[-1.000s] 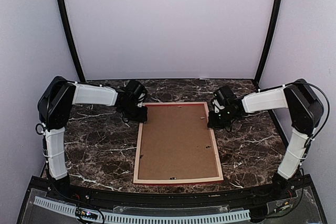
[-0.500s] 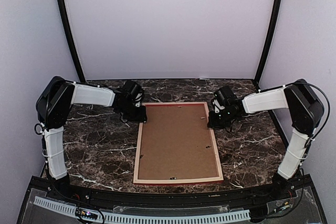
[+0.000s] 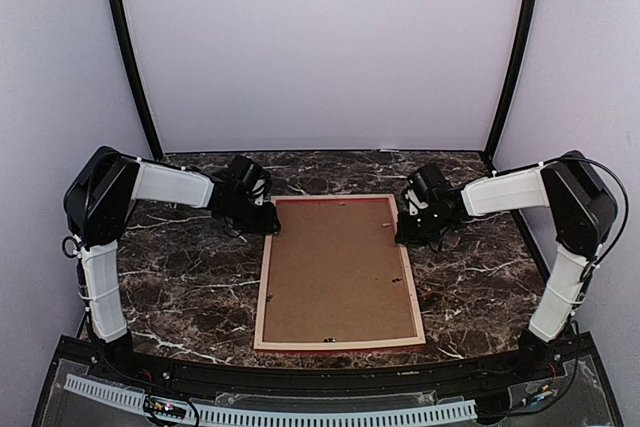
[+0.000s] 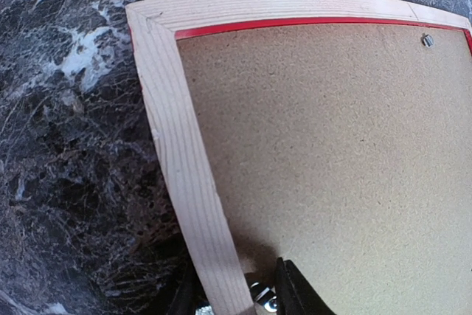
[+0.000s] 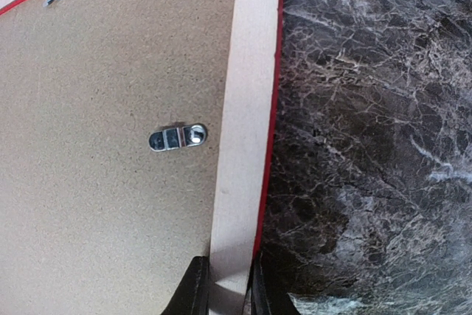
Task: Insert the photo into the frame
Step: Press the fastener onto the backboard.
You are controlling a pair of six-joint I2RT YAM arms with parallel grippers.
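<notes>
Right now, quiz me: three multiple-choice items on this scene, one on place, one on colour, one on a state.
1. Where is the thin-railed rectangular wooden frame?
A) flat on the dark marble table, pale back up
B) leaning on the back wall
C) lifted in the air

2. What colour is the flat fibreboard backing board filling it?
A) white
B) brown
C) blue

3. How does the black two-finger right gripper stand?
A) spread wide above bare table
B) closed on a loose photo
C) straddling the frame's rail

Answers:
1 A, the top view shows it lying flat, pale wood upward.
2 B, both wrist views show brown board.
3 C, the right wrist view shows the pale rail between its jaws.
</notes>
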